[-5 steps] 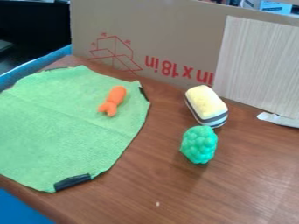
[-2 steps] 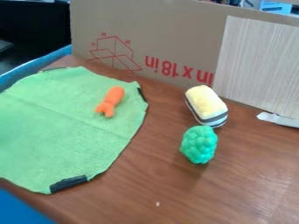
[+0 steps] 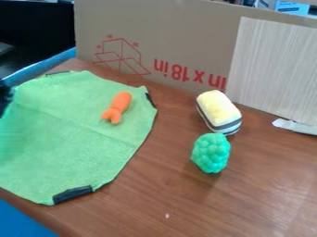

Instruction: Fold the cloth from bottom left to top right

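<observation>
Camera view: a bright green, fuzzy cloth (image 3: 74, 152) lies spread open on the brown wood-grain table (image 3: 155, 199), at left, running out past the left edge. Faint creases cross it, black strips mark its rim, and an orange carrot-shaped toy (image 3: 117, 107) lies on it near the upper right. At the left edge, a blurred part of the black gripper (image 3: 5, 96) shows beside the cloth; how far open it is, and whether it holds or touches anything, I cannot tell.

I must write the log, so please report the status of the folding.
Gripper at view's left edge. Green cloth spread, unfolded. Orange toy on it, maybe in the way.
</observation>
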{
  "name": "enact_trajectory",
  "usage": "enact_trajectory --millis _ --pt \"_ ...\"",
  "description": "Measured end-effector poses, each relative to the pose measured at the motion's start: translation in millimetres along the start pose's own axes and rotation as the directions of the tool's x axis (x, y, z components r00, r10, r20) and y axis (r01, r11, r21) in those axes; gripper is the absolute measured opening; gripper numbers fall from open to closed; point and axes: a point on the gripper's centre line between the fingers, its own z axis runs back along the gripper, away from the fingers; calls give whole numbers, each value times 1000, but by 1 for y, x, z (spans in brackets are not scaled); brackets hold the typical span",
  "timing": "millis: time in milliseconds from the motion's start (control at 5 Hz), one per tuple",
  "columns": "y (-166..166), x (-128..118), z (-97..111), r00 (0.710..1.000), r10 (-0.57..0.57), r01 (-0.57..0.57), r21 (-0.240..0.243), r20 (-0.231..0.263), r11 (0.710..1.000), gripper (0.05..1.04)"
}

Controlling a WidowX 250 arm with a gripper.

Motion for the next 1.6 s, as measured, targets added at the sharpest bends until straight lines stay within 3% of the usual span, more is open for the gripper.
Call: enact_trajectory --millis 400,800,1600 --pt "-79 10 -20 996 27 -25 18 -89 1000 58" --pt "-151 33 -30 992 43 -42 10 -117 999 58" --pt "-210 54 -69 983 70 -66 29 -173 997 79"
